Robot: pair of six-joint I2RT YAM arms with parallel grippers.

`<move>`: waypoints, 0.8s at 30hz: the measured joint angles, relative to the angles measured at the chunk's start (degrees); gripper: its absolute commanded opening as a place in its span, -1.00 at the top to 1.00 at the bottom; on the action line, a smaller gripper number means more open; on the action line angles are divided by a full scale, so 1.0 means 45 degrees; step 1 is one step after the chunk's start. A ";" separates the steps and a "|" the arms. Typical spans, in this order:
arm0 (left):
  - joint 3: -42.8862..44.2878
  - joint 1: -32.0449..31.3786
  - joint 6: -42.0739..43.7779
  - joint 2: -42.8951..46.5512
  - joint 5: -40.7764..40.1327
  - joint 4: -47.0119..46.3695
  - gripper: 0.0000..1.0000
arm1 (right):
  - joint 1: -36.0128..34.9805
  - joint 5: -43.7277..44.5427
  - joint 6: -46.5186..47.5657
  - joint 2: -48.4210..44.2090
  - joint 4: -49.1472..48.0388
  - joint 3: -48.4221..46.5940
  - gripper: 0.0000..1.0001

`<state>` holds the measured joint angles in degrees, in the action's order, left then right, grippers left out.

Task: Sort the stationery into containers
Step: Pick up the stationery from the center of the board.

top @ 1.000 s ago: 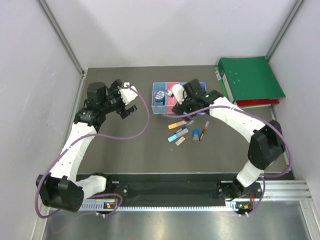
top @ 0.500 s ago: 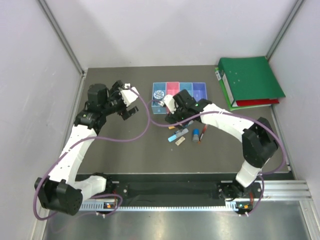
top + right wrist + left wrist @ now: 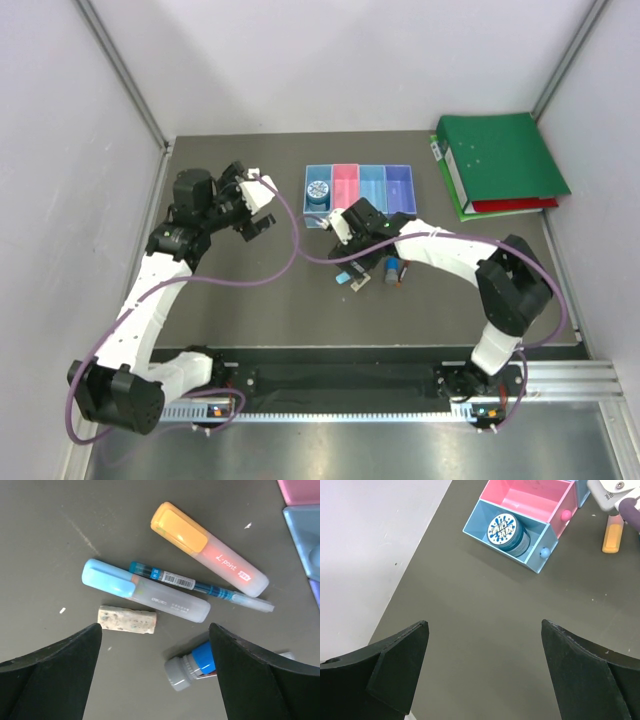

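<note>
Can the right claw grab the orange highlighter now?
Probably yes: the right claw hangs open close above the orange highlighter. Nothing lies on top of it, though a thin blue pen lies close beside it.

Bright, even, diffuse light from above. Shadows faint and soft-edged on the table. All three views sharp; pale wall, upper left of the left wrist view, slightly washed.
</note>
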<state>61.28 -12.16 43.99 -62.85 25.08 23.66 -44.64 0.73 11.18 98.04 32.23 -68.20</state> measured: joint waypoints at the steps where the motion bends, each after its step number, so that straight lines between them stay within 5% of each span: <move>1: 0.0005 0.0000 0.0024 0.0000 -0.0019 0.0024 -0.98 | -0.0034 0.0005 -0.0204 0.0010 0.0000 0.0000 -0.79; 24: 0.0879 -0.0311 0.0534 -0.0325 -0.0155 0.0801 -0.98 | -0.0529 -0.0073 -0.1792 0.0894 -0.0957 0.1132 -0.52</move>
<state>65.23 -13.56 46.39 -64.31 24.38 27.27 -47.03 0.40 3.11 102.06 27.92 -63.11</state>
